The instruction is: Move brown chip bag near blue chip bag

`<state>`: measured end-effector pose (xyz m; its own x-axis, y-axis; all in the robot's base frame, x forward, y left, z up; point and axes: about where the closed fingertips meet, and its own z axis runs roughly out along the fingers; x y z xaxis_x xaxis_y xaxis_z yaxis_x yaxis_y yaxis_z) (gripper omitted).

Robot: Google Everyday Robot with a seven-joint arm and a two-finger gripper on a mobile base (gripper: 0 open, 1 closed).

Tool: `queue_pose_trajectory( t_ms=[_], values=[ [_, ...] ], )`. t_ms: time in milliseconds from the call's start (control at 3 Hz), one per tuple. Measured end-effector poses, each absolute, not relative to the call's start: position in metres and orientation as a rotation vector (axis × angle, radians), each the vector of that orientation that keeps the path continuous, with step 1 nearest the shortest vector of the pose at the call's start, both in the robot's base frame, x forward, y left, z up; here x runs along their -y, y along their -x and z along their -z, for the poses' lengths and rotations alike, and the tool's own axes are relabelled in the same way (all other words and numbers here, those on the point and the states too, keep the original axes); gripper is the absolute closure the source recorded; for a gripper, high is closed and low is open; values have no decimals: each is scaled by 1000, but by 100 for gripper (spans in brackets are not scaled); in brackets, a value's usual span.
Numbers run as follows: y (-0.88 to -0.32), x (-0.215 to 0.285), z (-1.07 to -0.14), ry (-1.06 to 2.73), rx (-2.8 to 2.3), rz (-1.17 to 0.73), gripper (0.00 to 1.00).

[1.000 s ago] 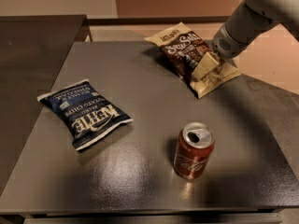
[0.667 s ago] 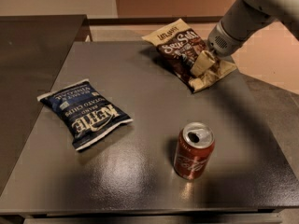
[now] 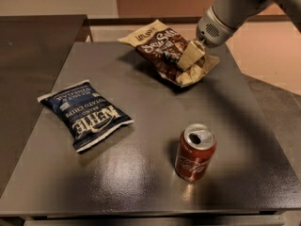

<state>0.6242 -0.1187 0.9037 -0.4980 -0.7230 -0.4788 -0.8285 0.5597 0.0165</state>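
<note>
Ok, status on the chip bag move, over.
Gripper shut on brown chip bag, far side. Blue chip bag front left, apart. Soda can clear of path.

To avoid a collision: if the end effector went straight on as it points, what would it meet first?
The brown chip bag: the end effector, pointing down-left, sits at its right end, seemingly touching it, though depth is unclear.
</note>
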Motion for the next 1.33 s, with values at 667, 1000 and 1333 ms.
queue_pose_trajectory(
  t_ms=[667,1000,1333],
  values=[
    [-593,41,-926,1436,-2255,-521,100],
    [-579,6,-925,1519,-2208,-591,100],
    [-565,-17,-918,1585,-2182,-641,81]
  ],
)
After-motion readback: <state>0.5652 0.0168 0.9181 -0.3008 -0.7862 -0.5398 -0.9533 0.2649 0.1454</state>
